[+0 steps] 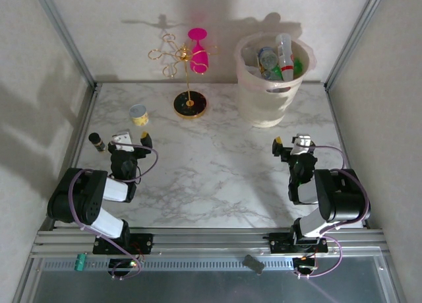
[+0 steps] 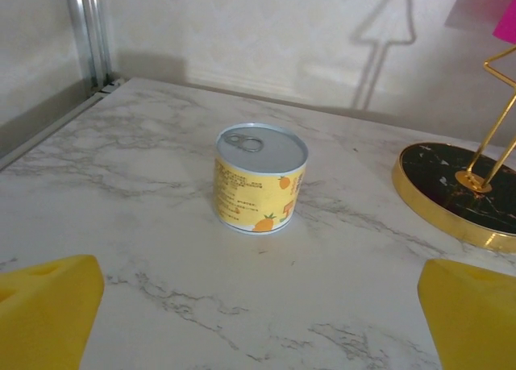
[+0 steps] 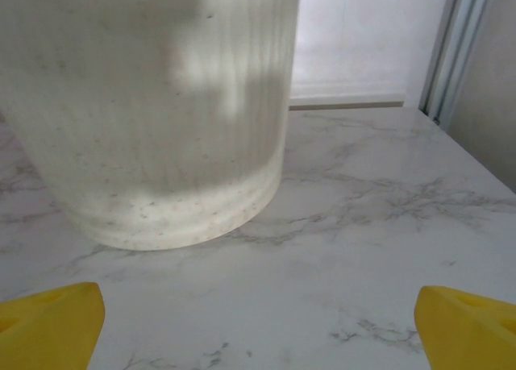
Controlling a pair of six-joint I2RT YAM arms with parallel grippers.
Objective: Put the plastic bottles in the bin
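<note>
Left gripper, its 2 yellow fingertips spread apart and holding nothing, faces the yellow tin near the gold stand. Right gripper, likewise spread and empty, faces the bin. Inside the bin, at the far right of the table, sit the plastic bottles.

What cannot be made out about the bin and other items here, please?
Top view: the number of plastic bottles is unclear; the bin rim and their overlap hide some.
Right wrist view: the bin's top is cut off by the frame; its cloudy wall blurs the contents.
Left wrist view: the gold stand is cut by the right edge.
Top view: the dark vial is too small to identify.
</note>
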